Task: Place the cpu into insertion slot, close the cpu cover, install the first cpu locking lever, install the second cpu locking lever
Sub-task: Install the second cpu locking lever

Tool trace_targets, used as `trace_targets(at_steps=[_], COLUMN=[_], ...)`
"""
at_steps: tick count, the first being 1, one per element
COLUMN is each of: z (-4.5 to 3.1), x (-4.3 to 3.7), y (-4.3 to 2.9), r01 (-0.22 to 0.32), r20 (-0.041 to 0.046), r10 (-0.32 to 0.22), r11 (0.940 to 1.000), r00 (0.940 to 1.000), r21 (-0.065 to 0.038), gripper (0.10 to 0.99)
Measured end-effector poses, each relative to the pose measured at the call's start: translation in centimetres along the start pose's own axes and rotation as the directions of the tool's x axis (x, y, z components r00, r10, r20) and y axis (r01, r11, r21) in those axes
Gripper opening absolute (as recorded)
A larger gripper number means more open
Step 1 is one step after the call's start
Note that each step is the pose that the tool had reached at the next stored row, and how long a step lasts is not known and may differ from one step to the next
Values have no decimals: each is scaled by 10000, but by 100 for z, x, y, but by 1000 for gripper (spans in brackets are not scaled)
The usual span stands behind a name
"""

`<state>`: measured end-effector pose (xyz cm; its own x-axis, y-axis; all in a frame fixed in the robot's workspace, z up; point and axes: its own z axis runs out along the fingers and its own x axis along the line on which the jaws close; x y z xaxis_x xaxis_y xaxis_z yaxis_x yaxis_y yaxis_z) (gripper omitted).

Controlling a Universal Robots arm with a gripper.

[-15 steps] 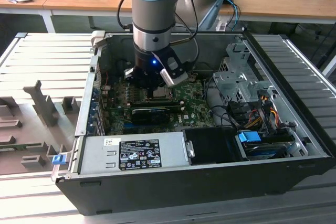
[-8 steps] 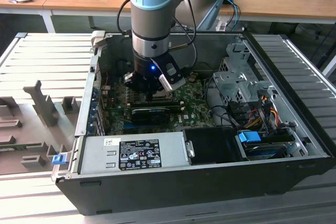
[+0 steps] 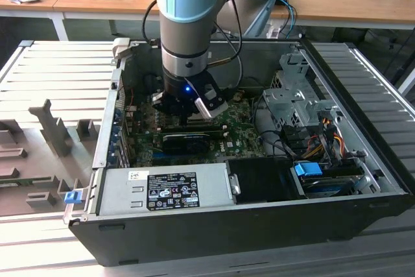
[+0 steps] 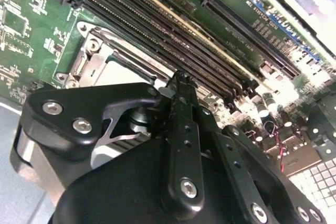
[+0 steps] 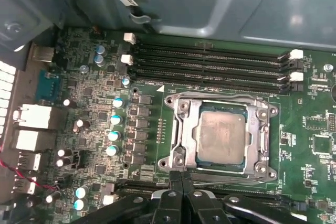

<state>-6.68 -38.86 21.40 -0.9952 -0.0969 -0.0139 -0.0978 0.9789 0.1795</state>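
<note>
The cpu (image 5: 220, 136) is a pale beige-silver square lying flat in the insertion slot (image 5: 218, 167) on the green board. The cpu cover (image 5: 181, 129), a grey metal frame, lies down around it, also seen in the second wrist view (image 4: 97, 59). A thin wire lever (image 5: 210, 97) runs along the slot's side towards the memory slots, and another (image 5: 236, 181) along the side by my gripper. My gripper (image 5: 181, 179) is shut with its black fingertips pressed together at that edge, nothing visible between them. In the exterior view the gripper (image 3: 191, 111) hangs low inside the open computer case.
Long black memory slots (image 5: 210, 64) run beside the socket. A row of capacitors (image 5: 116, 119) stands on another side. A black expansion card (image 3: 188, 139), the power supply (image 3: 162, 189), a drive cage (image 3: 292, 102) and cables crowd the case.
</note>
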Motion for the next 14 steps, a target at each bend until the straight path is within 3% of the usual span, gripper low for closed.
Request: trace_targets(at_steps=[4,8,9,11,14], z=[14,20,18,22,51], x=[39,49,55,76,82], y=[-42,-117,-150,-178,-184], r01=[2,3,4,7,11], r20=[16,46,59,97,114], r10=[-1,-1,-1,3,3], r11=[9998,9989,9982,9949,9931], r00=[10000,10000,10000,10000,9999], r21=[-183,-477,-608,-1006,-1170], gripper=[106,106,106,106,106])
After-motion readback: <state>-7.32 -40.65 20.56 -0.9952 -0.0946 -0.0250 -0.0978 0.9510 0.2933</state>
